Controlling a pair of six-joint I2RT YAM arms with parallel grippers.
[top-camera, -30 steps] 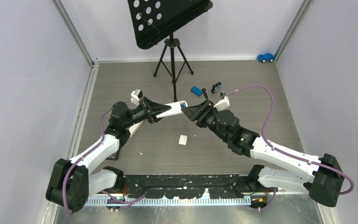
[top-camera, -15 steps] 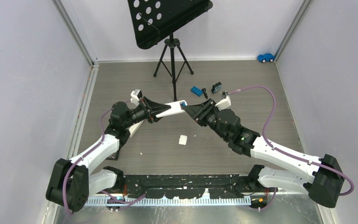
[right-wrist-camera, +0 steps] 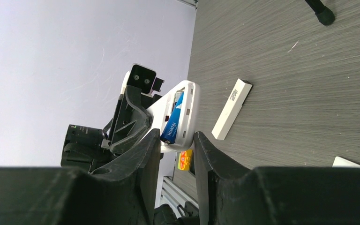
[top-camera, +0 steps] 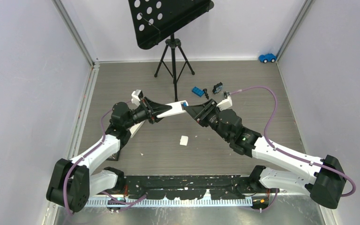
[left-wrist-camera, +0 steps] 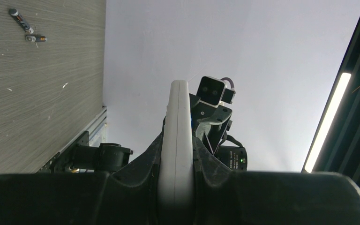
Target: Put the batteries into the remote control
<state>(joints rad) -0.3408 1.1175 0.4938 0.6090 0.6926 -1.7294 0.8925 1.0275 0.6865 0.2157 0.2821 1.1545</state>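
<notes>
Centrally in the top view, the left gripper is clamped on the white remote control. It holds the remote clear of the table, free end pointing toward the right of the frame. The left wrist view shows the remote edge-on, rising up the middle of the frame, pinched between both fingers. The right gripper meets the remote's free end from the right side of the top view.

In the right wrist view, one blue battery lies lengthwise in the remote's open compartment, just above the gap between the fingertips. The jaws stand partly apart and flank the remote's end; whether they press on it cannot be told. Two loose batteries lie close together on the table in the upper left corner of the left wrist view, well apart from both grippers. A white strip lies flat on the table, just right of the remote in the right wrist view.
</notes>
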